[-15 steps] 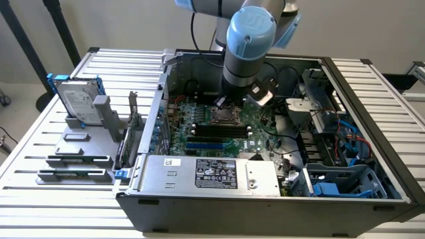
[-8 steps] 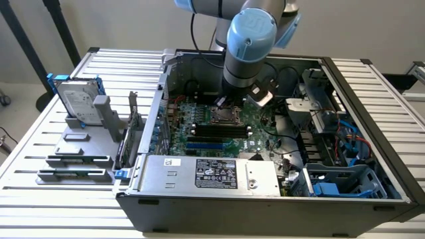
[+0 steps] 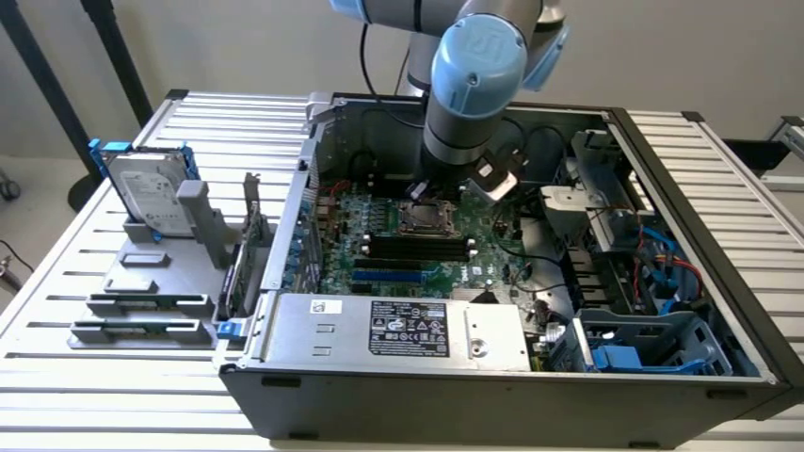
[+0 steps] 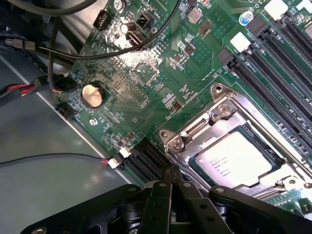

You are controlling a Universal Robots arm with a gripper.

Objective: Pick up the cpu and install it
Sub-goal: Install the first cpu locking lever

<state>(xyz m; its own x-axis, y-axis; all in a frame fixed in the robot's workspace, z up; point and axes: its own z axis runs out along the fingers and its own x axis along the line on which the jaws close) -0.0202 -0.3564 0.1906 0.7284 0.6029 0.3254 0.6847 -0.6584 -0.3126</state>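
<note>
gripper (image 4: 171,187) sits closed and empty just above the motherboard (image 4: 161,68) — cpu (image 4: 233,162) lies flat in its socket (image 4: 222,109), inside the open computer case (image 3: 703,226).

Pale wall (image 3: 226,47) behind a white slatted table (image 3: 75,282), evenly lit.

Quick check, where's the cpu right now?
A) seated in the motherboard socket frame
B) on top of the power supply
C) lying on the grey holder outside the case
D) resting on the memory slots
A: in the wrist view the cpu lies flat inside the metal socket frame on the motherboard, with the gripper shut just beside it and not holding it.
</note>
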